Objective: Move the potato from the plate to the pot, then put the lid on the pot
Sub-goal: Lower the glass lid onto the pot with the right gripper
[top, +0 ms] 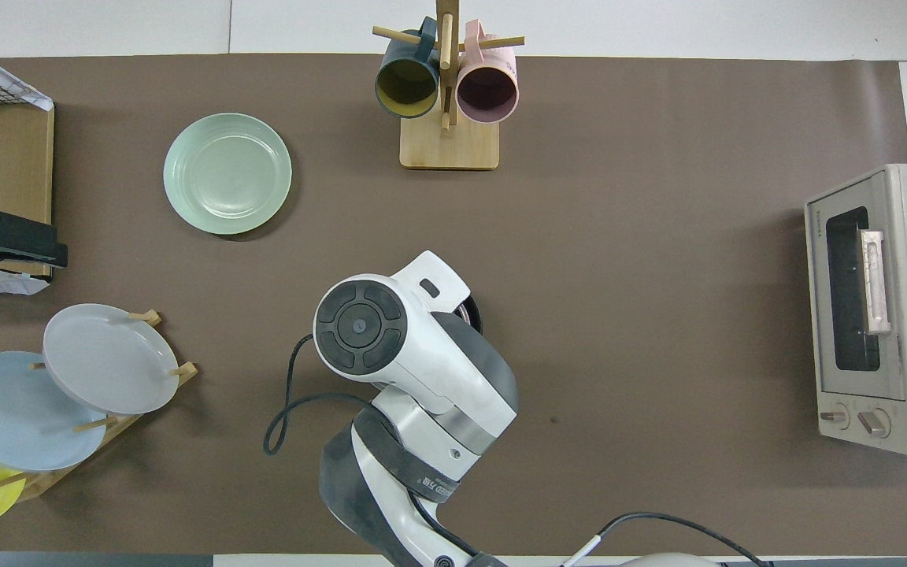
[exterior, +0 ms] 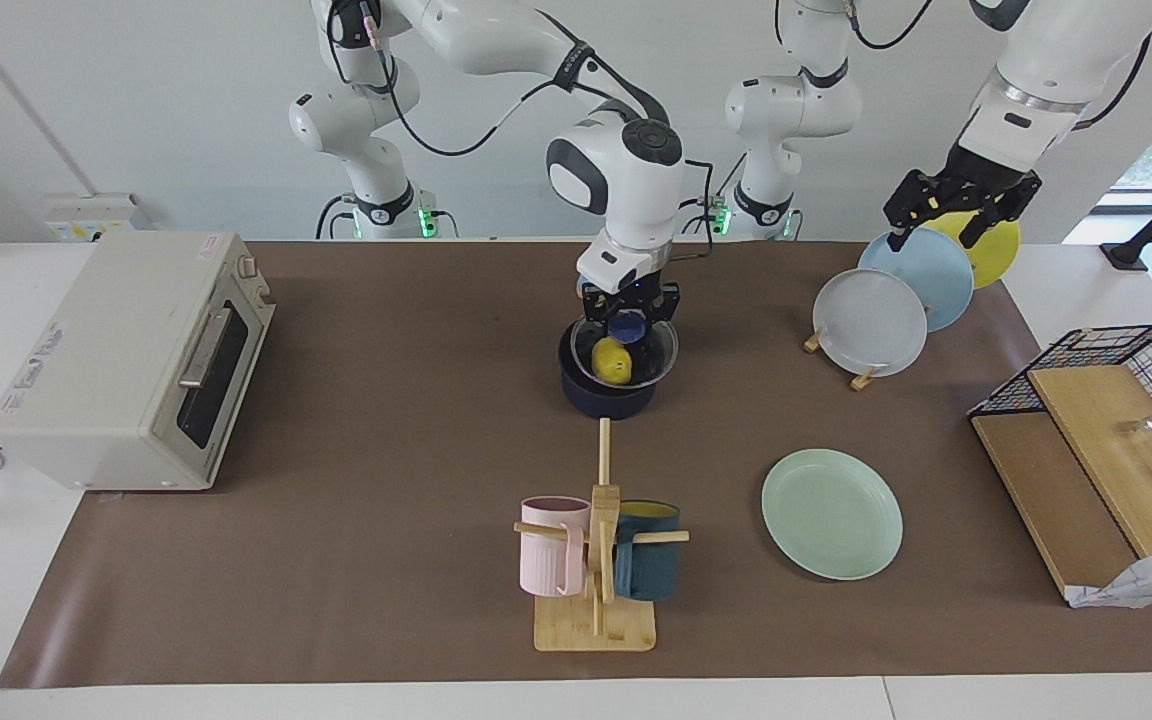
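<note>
While the right gripper point(exterior: 629, 318) clamps the lid's point(exterior: 626, 352) knob over the pot point(exterior: 604, 392), the potato point(exterior: 612, 360) lies below; next comes letting go. The left gripper point(exterior: 954, 210) waits, splayed.

In the overhead view the right arm hides the pot point(exterior: 608, 385).

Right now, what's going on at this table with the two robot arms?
The right gripper is shut on the blue knob of the glass lid, holding it on or just over the dark pot in the middle of the mat. The yellow potato already lies inside the pot, seen through the glass. The mint-green plate sits bare, farther from the robots. The left gripper waits above the rack of upright plates.
</note>
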Controlling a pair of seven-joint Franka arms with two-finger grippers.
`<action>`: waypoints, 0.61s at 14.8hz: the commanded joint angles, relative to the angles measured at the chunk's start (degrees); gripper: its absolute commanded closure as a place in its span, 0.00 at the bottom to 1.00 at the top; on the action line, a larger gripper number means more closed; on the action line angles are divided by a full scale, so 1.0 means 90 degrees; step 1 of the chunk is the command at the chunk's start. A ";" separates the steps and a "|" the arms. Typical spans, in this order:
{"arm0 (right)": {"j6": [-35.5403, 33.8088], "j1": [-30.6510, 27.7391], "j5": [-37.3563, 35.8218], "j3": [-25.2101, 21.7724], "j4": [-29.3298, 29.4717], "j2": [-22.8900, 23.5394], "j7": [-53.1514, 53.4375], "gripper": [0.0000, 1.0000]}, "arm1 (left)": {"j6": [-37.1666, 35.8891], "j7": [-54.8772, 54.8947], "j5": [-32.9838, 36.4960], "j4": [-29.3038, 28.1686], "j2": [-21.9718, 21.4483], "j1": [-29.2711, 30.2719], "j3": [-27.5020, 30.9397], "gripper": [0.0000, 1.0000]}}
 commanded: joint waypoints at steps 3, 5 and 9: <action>0.0100 0.0034 -0.0312 0.0012 -0.0530 -0.0357 0.0057 1.00 | 0.0184 0.0013 -0.0023 -0.0498 -0.0115 -0.0059 0.0018 0.00; 0.0256 0.0034 -0.0312 0.0012 -0.0628 -0.0376 0.0057 1.00 | 0.0351 0.0003 -0.0023 -0.0656 -0.0145 -0.0059 0.0009 0.00; 0.0403 0.0034 -0.0312 0.0012 -0.0716 -0.0386 0.0057 1.00 | -0.0048 0.0023 -0.0023 -0.0082 0.0225 -0.0039 -0.0001 0.00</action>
